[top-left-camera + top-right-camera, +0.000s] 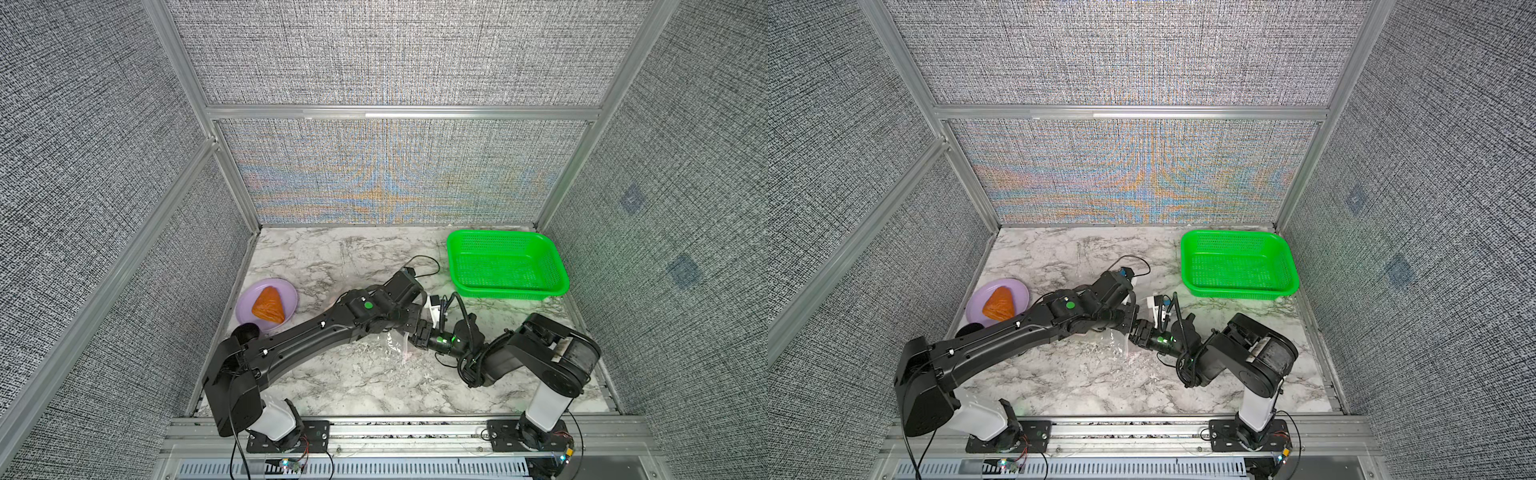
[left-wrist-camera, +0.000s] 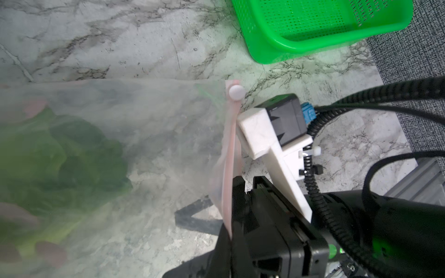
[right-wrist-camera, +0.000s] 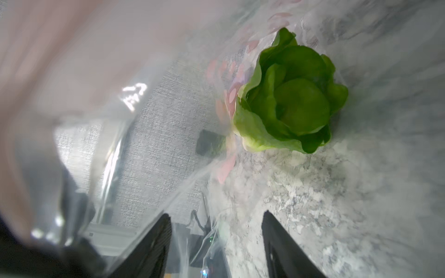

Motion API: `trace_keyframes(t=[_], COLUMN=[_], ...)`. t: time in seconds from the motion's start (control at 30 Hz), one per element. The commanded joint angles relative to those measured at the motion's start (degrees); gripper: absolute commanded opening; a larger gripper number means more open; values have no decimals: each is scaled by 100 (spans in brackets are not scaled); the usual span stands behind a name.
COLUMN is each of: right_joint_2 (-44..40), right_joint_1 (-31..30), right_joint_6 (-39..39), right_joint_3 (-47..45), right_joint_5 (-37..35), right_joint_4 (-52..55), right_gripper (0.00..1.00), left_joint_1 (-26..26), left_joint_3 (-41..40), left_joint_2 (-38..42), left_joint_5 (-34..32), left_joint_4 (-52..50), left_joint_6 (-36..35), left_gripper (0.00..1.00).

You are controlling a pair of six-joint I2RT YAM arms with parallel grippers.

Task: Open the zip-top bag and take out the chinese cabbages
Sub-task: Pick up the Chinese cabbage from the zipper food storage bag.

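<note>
The right gripper (image 3: 215, 215) has its black jaws apart — film of the zip-top bag (image 2: 156, 132) hangs between them. The chinese cabbage (image 3: 289, 96) lies inside the bag, on the marble table (image 1: 332, 257). The left gripper is clenched on the bag's pink zip edge.

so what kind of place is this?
Probably a lab test cell: grey fabric panels on aluminium framing enclose a marble-look tabletop, with left arm and right arm bolted to the front rail.
</note>
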State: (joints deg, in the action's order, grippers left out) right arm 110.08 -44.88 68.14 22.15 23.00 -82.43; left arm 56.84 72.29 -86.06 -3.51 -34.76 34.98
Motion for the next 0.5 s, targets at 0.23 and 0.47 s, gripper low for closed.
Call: trace_keyframes(t=[0.23, 0.47], right_joint_2=[1206, 1041], right_joint_1=[152, 385], right_joint_6=[41, -311], right_joint_3=[560, 512], right_joint_5=[248, 431], right_joint_4=[-1841, -1492], right_gripper=[65, 63], left_joint_1=[-6, -74], left_joint_3=[4, -40], left_joint_2=[-134, -91], left_joint_5=[354, 351], left_joint_4=[-56, -124], left_joint_6=[-35, -68], left_gripper=[0, 0])
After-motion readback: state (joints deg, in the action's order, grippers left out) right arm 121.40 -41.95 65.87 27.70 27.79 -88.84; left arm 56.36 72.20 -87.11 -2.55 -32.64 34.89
